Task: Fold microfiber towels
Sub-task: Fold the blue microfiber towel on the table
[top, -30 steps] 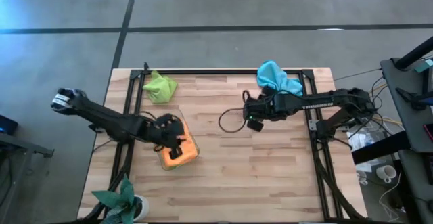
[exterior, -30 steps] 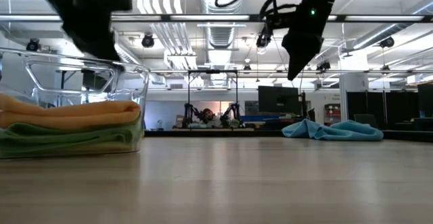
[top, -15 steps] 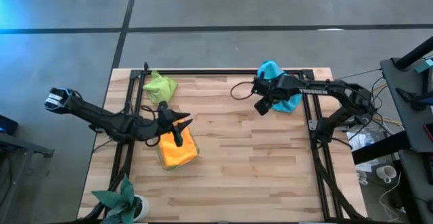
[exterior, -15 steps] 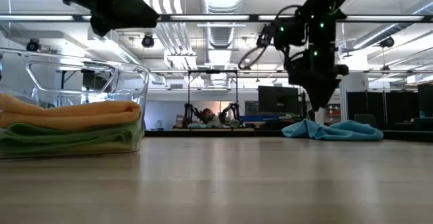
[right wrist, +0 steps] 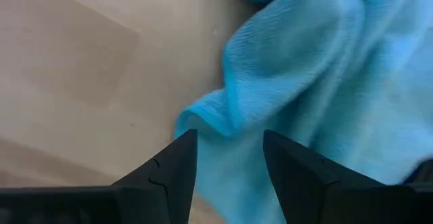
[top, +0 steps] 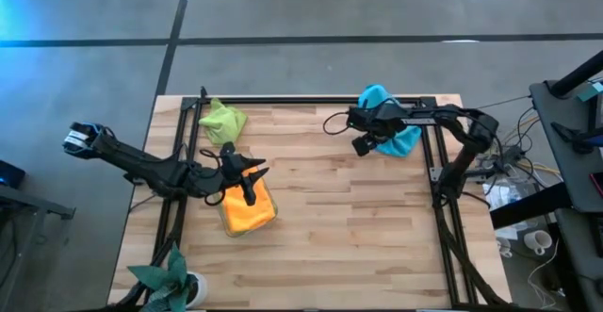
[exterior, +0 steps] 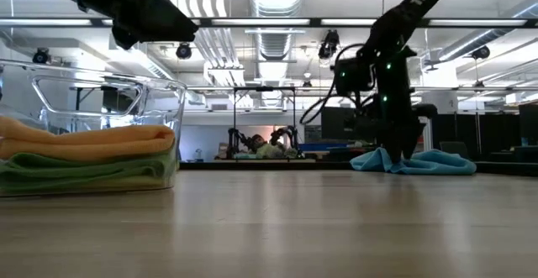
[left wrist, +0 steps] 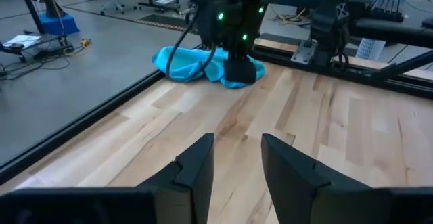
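Task status: partly complete, in my judgement. A clear container (exterior: 92, 135) stands near the left edge of the bench (top: 358, 246), about midway along it, and holds folded towels stacked flat: the orange towel (exterior: 84, 141) on top, a green towel (exterior: 84, 174) directly beneath it. From the low view I cannot tell whether further layers lie under these two. In the high view only the orange towel (top: 248, 210) shows in the container. Two towels remain unfolded on the bench. The lime green towel (top: 223, 121) lies crumpled at the far left corner, well apart from both arms. The light blue towel (top: 386, 106) lies bunched at the far right corner. No yellow towel is visible in any view. My right end effector (top: 366, 143) is lowered at the near edge of the light blue towel; the right wrist view shows the fingers (right wrist: 172, 166) spread apart, with a fold of the blue cloth (right wrist: 304, 82) lying just ahead of the gap and nothing yet pinched. My left end effector (top: 247, 182) hovers above the container, fingers (left wrist: 196, 166) parted and holding nothing. A potted plant (top: 170, 279) stands at the near left corner. Remaining work, as I judge it: grasp, fold and stow the light blue towel, then the lime green one.
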